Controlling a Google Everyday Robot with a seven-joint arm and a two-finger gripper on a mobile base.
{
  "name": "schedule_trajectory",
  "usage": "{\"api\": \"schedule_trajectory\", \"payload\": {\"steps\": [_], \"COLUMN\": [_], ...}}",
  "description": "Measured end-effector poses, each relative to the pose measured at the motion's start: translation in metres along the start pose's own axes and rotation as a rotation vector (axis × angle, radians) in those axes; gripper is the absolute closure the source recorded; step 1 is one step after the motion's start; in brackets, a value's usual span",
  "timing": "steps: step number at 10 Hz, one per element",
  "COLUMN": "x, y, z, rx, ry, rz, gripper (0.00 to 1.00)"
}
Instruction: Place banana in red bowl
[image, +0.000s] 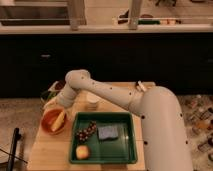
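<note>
The yellow banana lies inside the red bowl at the left of the wooden table. My gripper hangs at the end of the white arm, just above and behind the bowl's far rim, apart from the banana. The arm reaches in from the right, with its elbow over the back of the table.
A green tray stands right of the bowl, holding dark grapes, a blue sponge and a small yellow-orange fruit. A white cup stands behind the tray. A dark counter runs along the back. The table's left edge is near the bowl.
</note>
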Motion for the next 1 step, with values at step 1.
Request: {"api": "schedule_trajectory", "payload": {"steps": [1], "x": [0.0004], "y": [0.0035], "z": [-0.0037], "rx": [0.006], "ry": [0.007], "rz": [0.006], "gripper": [0.2]}}
